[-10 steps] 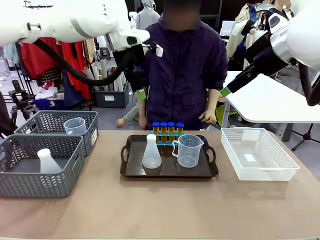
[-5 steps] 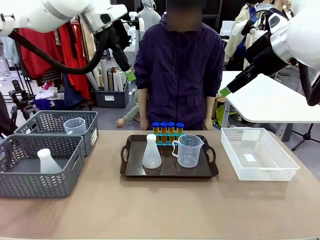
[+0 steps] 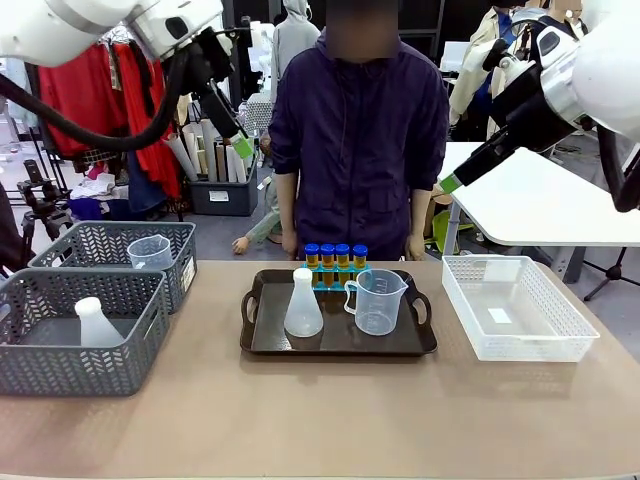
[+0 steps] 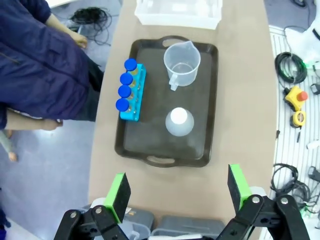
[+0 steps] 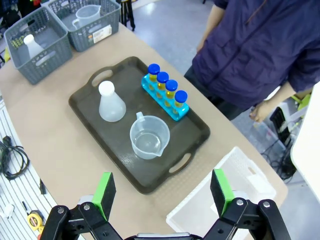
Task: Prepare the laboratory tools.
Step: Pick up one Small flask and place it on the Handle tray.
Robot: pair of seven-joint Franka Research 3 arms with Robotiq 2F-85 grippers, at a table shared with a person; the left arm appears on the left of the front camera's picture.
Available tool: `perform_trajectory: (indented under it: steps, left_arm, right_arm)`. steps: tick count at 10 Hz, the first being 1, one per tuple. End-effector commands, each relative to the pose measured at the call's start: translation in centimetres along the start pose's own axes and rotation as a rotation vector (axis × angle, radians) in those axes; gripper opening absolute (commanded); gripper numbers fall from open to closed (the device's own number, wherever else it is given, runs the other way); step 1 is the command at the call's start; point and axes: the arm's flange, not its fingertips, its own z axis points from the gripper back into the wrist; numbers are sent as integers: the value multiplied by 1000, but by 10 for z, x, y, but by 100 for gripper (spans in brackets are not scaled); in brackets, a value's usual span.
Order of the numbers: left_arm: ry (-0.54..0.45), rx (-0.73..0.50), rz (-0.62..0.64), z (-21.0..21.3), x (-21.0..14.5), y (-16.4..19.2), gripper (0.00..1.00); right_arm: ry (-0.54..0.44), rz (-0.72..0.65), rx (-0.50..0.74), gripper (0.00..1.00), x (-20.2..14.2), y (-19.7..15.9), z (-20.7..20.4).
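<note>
Two grey baskets sit at the left of the table: the near basket holds a spare flask, the far basket a spare beaker. I leave those alone.

Above them my left end effector is raised high, well clear of everything; in its own wrist view the green pads stand wide apart with nothing between them.

In the middle lies the dark tray. On it, going across, I see the whitish flask upright, then the clear beaker just beside it, spout and handle showing. Behind both, at the tray's far edge, the four blue-capped tubes stand in a blue rack. The person stands just beyond, hands down by the table edge.

Further right is the white basket, with only a small white slip on its floor. Over that side my right end effector hangs high, pads parted and holding nothing.

My read: no tool has been picked yet, and my left arm is still moving upward, only the right arm parked aloft. Next I would keep both arms raised and leave the tools on the tray. Where the tools must go I cannot tell.
</note>
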Motion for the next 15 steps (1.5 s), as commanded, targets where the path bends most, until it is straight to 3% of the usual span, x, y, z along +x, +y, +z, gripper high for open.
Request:
perform_trajectory:
  steps: [1,15]
  left_arm:
    - [-22,0,-25,-13,-12,-9,100]
    - [4,-7,-8,-17,-6,-3,100]
  right_arm:
    - [-8,1,13,100,0,-1,0]
    - [-8,1,13,100,0,-1,0]
